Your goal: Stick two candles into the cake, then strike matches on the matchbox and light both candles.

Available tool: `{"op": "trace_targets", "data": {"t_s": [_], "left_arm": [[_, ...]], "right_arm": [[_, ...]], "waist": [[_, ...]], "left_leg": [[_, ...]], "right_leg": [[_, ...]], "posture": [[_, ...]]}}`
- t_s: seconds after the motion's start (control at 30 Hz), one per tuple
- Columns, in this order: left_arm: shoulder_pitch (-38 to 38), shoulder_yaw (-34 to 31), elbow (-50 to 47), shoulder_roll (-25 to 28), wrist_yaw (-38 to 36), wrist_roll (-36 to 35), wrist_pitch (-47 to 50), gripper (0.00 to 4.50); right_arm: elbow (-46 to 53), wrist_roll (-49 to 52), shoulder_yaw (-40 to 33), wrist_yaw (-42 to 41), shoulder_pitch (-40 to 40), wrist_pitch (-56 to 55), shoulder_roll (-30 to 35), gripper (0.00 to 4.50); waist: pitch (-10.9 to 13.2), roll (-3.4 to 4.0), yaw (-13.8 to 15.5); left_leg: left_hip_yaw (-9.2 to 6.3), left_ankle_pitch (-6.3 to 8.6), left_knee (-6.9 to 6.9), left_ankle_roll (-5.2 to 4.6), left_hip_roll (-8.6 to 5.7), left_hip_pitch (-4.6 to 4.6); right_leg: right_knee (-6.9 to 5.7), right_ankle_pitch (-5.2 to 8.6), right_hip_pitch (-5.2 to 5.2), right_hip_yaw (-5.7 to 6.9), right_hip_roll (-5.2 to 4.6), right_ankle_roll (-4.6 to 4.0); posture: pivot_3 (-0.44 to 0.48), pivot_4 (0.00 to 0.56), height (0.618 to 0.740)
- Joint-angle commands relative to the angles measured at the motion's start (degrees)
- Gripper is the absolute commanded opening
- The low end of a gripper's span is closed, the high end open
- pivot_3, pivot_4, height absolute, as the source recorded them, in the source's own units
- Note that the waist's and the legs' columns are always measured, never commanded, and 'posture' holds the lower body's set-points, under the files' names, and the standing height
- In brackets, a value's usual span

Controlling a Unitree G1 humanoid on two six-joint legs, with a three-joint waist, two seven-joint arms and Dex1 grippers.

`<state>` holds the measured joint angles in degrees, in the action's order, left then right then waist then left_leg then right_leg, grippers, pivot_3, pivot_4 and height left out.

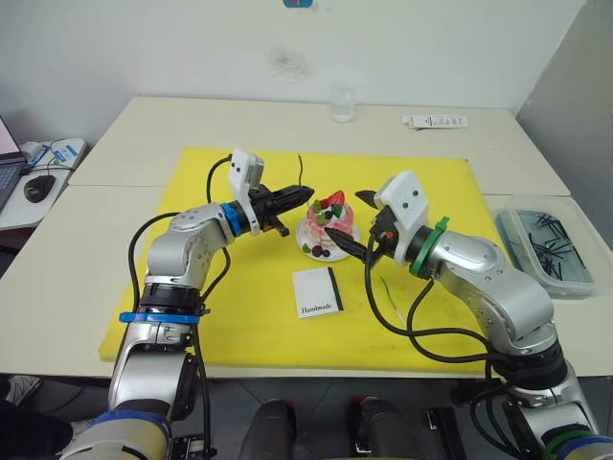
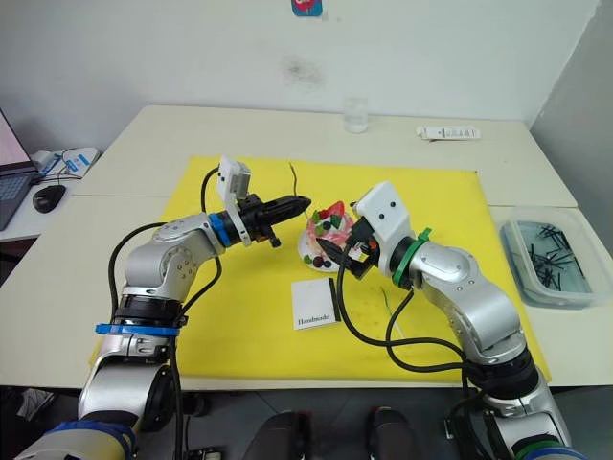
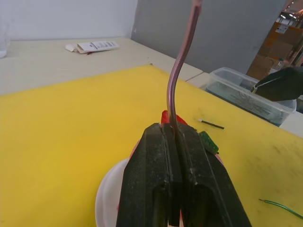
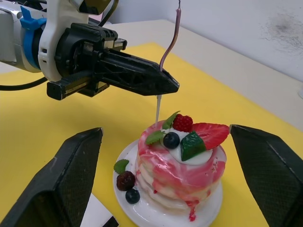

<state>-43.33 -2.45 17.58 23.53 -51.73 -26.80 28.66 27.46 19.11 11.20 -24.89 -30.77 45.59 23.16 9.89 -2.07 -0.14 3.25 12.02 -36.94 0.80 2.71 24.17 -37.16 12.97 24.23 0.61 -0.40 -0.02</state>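
Right wrist view first: left pincer (image 4: 161, 85) clenched on a thin, wavy candle (image 4: 170, 42), held upright, pale lower end just above the cake (image 4: 180, 163) near its rim. Pink, glossy, layered and round — cake topped with strawberry, green leaves and dark berries, on a white plate (image 4: 208, 210) atop the yellow mat (image 1: 239, 307). Right pincer (image 1: 352, 247) released, blunt black fingers (image 4: 71, 175) spread wide to either side of the cake. Flat white matchbox (image 1: 317, 291) with black strip lying on the mat just in front of the plate. Second candle (image 1: 388, 293) — thin, greenish — on the mat beside the right arm. Short dark match (image 3: 211, 124) beyond the cake.
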Motion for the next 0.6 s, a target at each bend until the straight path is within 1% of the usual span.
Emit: {"op": "trace_targets", "data": {"t_s": [0.03, 0.6], "left_arm": [[-1.5, -0.7, -0.7, 0.3, -0.5, 0.0, -0.3, 0.00], [0.1, 0.7, -2.0, 1.3, -2.0, 1.4, -0.3, 0.00]], "right_arm": [[2.2, -0.1, -1.5, 0.1, -0.4, -0.6, -0.2, 4.47], [1.8, -0.1, -1.5, 0.0, -0.5, -0.6, -0.2, 4.47]], "waist": [[0.0, 0.00, 0.0], [0.0, 0.00, 0.0]], "left_leg": [[0.00, 0.00, 0.00, 0.00, 0.00, 0.00], [0.00, 0.00, 0.00, 0.00, 0.01, 0.00]], "right_leg": [[0.00, 0.00, 0.00, 0.00, 0.00, 0.00], [0.00, 0.00, 0.00, 0.00, 0.01, 0.00]], "posture": [[0.000, 0.150, 0.740], [0.000, 0.150, 0.740]]}}
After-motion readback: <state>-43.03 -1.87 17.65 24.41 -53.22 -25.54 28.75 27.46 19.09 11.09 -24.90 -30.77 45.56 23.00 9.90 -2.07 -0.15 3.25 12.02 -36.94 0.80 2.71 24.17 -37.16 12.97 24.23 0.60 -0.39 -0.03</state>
